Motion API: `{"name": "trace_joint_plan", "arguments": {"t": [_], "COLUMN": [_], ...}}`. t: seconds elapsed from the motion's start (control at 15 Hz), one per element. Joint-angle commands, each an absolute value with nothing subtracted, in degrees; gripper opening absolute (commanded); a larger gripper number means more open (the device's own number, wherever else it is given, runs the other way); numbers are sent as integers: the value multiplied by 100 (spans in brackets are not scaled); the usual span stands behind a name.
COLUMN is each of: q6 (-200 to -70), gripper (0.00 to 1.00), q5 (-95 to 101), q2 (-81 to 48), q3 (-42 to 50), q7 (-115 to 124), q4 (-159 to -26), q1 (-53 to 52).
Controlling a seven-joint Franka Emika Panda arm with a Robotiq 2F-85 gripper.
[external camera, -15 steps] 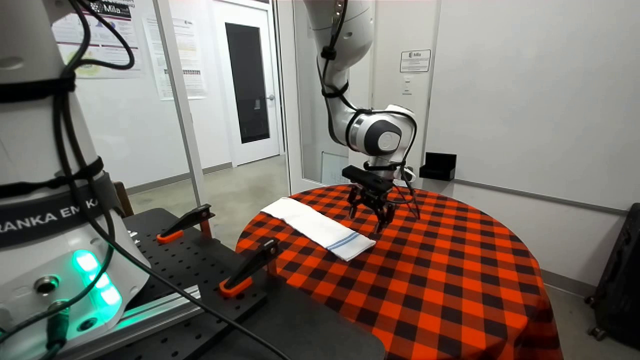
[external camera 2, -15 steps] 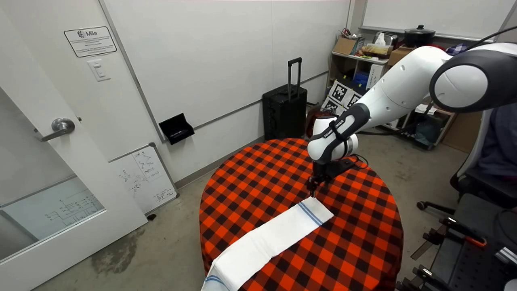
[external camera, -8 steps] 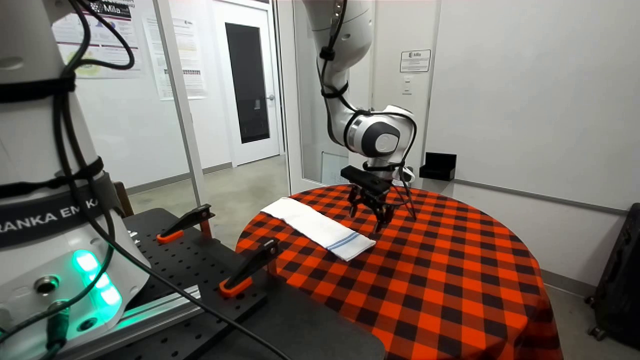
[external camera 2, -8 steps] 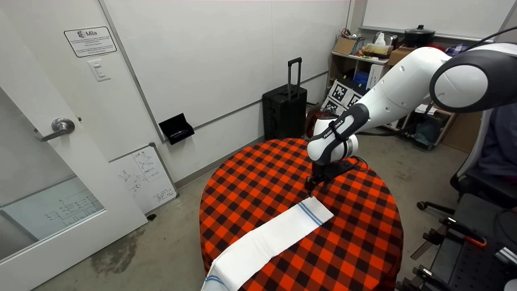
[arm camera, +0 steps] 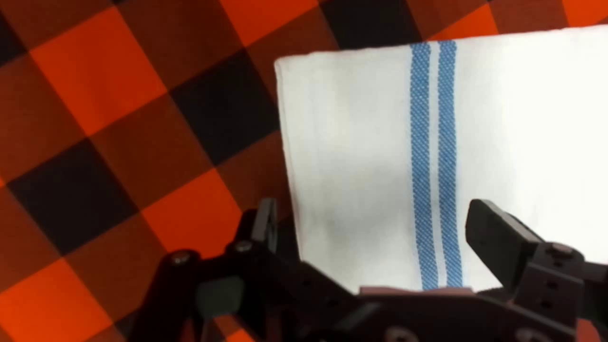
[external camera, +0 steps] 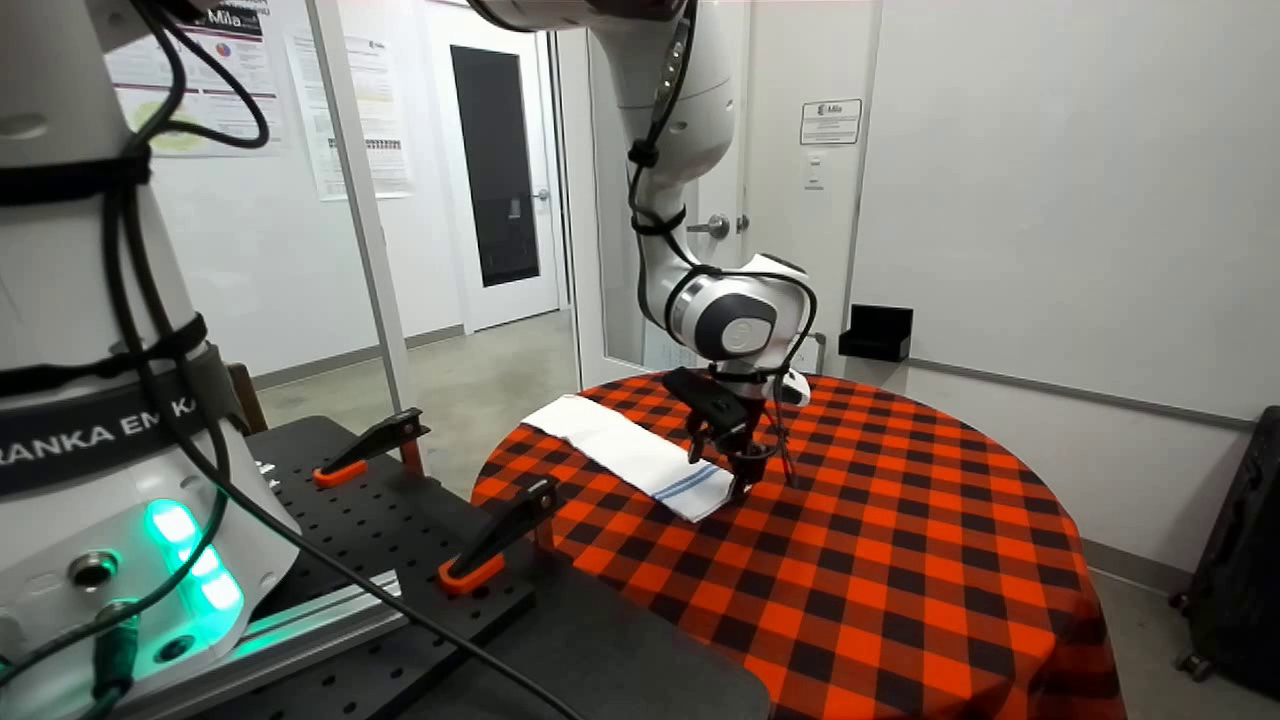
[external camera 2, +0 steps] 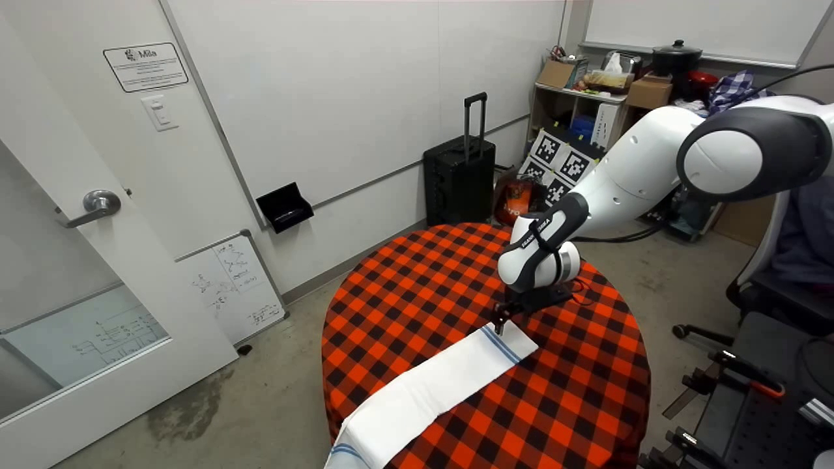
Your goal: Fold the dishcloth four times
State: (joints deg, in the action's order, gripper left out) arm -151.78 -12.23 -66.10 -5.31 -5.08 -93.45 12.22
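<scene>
one empty, wide-parted gripper (arm camera: 374, 204) is straddling the nine-o'clock edge of the dishcloth (arm camera: 468, 142) in the wrist view — folding is likely needing a low pinch.

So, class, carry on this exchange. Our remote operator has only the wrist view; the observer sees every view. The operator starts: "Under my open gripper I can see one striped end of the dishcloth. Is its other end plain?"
Observer: No. In an exterior view, the far end of the dishcloth has blue stripes too.
Operator: How near the edge of the cloth-covered table does that end come?
Observer: It reaches the edge, as both exterior views show.
Operator: And the lights on the robot's base?
Observer: They glow green in an exterior view.
</scene>
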Motion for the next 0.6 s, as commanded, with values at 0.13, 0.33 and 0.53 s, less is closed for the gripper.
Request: {"name": "trace_joint_plan", "arguments": {"t": [0.13, 0.33, 0.53], "q6": [-15623, -15652, -15654], "gripper": [74, 63, 40], "q5": [-1207, -1224, -1228], "q2": [-6883, -6878, -6828], "q3": [-475, -508, -538], "q7": [-383, -365, -356], "q4": [-9418, -9430, -9465], "q1": [1181, 1215, 1214]}}
